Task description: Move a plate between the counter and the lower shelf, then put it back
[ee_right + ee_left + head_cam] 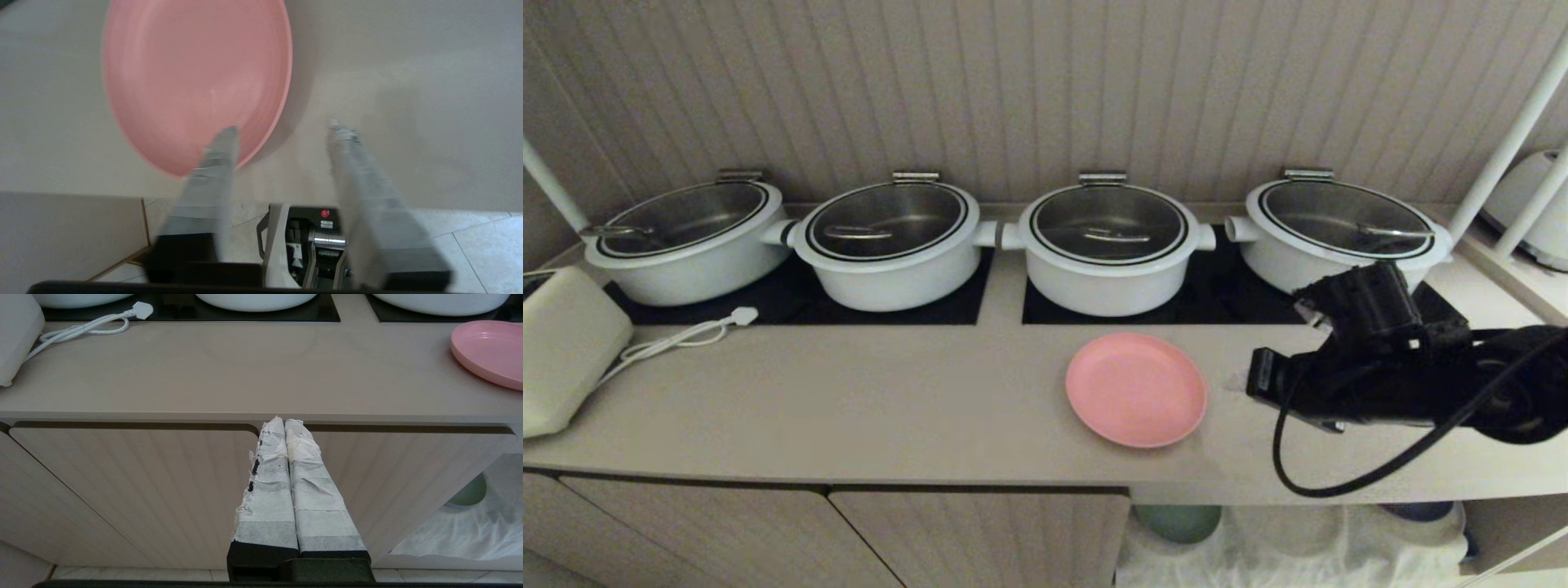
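Observation:
The salmon-pink plate [1136,389] lies flat on the beige counter [849,408], in front of the third white pot. My right arm [1372,367] reaches in from the right, just to the right of the plate. In the right wrist view my right gripper [282,128] hovers open over the counter's front edge, beside the plate [192,77], with nothing between its taped fingers [351,147]. One finger crosses the plate's near rim in that view. My left gripper [284,421] is shut and empty, parked before the cabinet doors under the counter [245,375]. The lower shelf [1298,547] shows below the counter on the right.
Several white lidded pots [1107,245] stand on black hob panels [1241,298] behind the plate. A white appliance [564,351] and its cord [678,335] sit at the far left. On the shelf's cloth are a green plate [1178,521] and a dark blue one [1419,511].

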